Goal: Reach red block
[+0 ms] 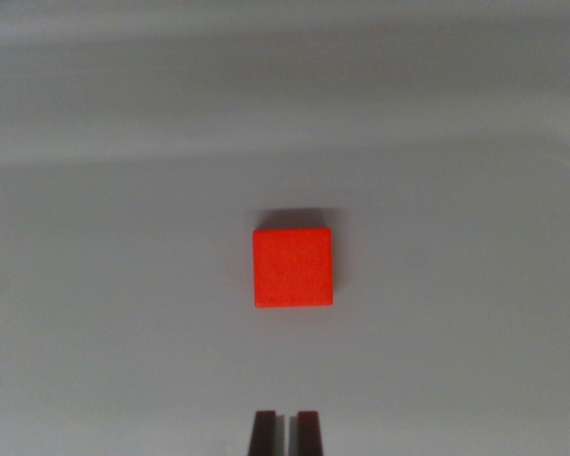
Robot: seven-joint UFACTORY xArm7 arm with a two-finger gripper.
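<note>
**Wrist view: red block ahead of the gripper**

The red block lies flat on the pale grey desk, near mid-frame, square in outline with no evident long axis; the gripper shows at the bottom edge, its jaws nearly together with a slim gap and nothing between them; the block sits directly up-frame of the jaws, well apart, roughly centred on them; bare desk surrounds it on all sides, leaving the approach unobstructed.

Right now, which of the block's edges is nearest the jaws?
The red block's bottom edge in the wrist view. It faces the gripper, whose jaws stand almost together just below, clear of it.
</note>
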